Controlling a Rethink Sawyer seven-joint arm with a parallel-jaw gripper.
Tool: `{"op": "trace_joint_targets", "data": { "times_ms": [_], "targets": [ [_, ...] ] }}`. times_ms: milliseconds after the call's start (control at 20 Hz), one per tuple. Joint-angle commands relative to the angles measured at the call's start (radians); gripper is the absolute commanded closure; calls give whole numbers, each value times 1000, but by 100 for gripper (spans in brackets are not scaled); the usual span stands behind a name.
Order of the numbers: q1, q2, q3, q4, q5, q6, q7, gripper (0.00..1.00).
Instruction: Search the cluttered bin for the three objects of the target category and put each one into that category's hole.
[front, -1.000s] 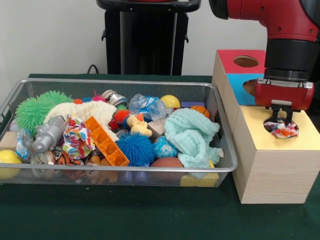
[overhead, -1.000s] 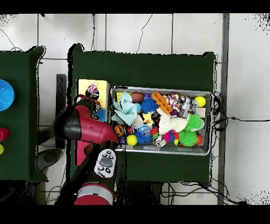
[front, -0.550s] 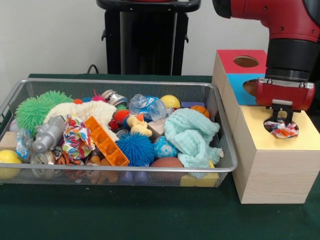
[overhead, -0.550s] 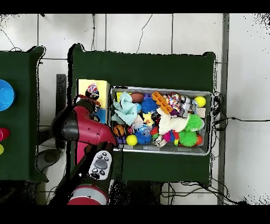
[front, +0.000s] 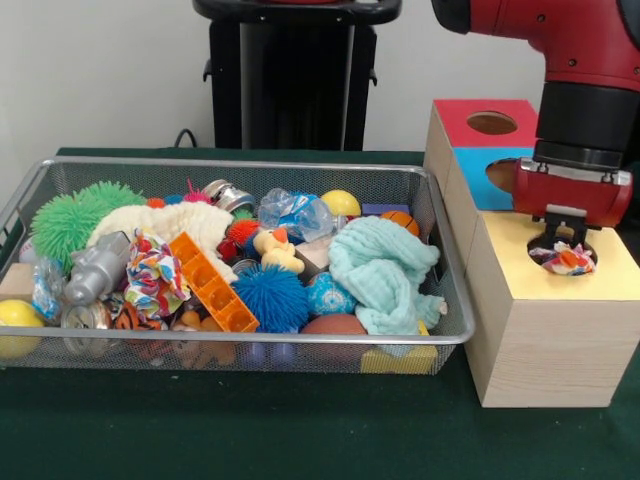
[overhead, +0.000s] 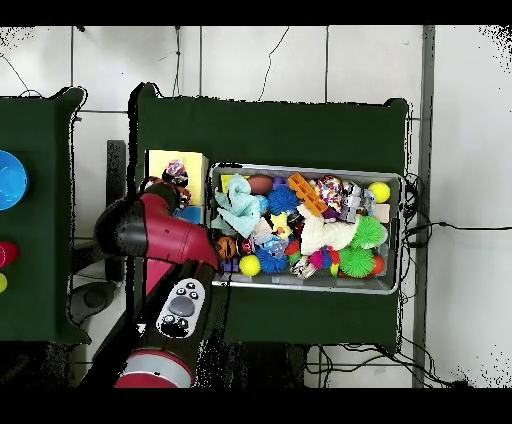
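Gripper (front: 565, 238) is reaching down at the scrunchie (front: 562, 259) sitting in the yellow hole (front: 585, 252); can't tell if it's gripping.

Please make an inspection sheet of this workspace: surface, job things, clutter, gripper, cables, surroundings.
Surface: dark green table cover; nothing loose seen on it.
Job things: wire mesh bin full of toys; wooden box beside it with red, blue and yellow tops, one hole in each; multicoloured scrunchie sits in the yellow top's hole.
Clutter: in the bin, second multicoloured scrunchie, teal cloth, orange block, blue spiky ball, green spiky ball.
Gripper: gripper down at the scrunchie in the hole; whether it grips it cannot be told.
Cables: black cable behind the bin.
Surroundings: black pedestal, pale wall.
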Motion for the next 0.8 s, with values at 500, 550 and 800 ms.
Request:
{"op": "trace_joint_targets", "data": {
  "times_ms": [500,550,800],
  "targets": [
    [-2,213,17,18,-31,411,204,100],
    [-3,215,14,12,-34,422,201,100],
    [6,225,-10,-16,-54,462,188,100]
  ]
}}
